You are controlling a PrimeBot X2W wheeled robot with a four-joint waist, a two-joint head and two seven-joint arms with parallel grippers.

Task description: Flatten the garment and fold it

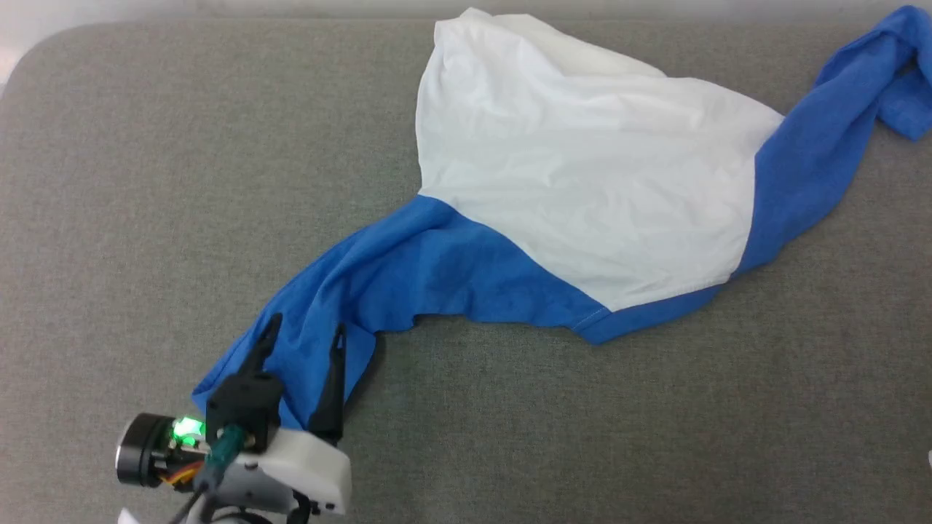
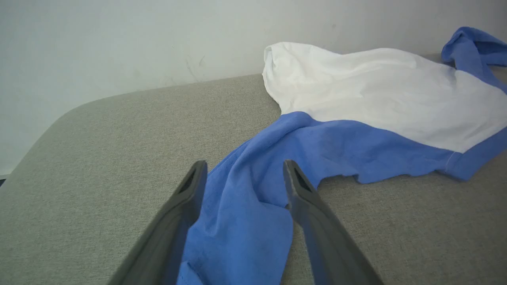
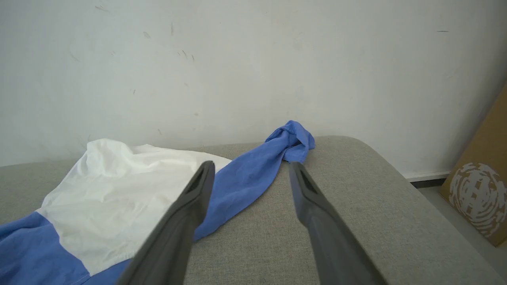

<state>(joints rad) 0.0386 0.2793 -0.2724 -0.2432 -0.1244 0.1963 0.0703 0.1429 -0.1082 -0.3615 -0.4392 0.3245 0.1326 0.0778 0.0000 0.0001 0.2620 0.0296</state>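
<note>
The garment (image 1: 582, 182) lies spread across the grey cushion, its white body in the middle and blue sleeves stretched out both ways. One blue sleeve (image 1: 408, 269) trails to the lower left, the other (image 1: 823, 138) runs to the far right corner. My left gripper (image 1: 306, 329) stands open over the end of the near sleeve (image 2: 245, 213), a finger on each side of the cloth. In the right wrist view my right gripper (image 3: 251, 168) is open above bare cushion, short of the far sleeve (image 3: 269, 166), with nothing between its fingers.
The grey cushion (image 1: 145, 182) has rounded corners and ends at a white wall (image 3: 253, 59) behind. A brown cardboard box (image 3: 479, 190) leans on the floor past the cushion's right end.
</note>
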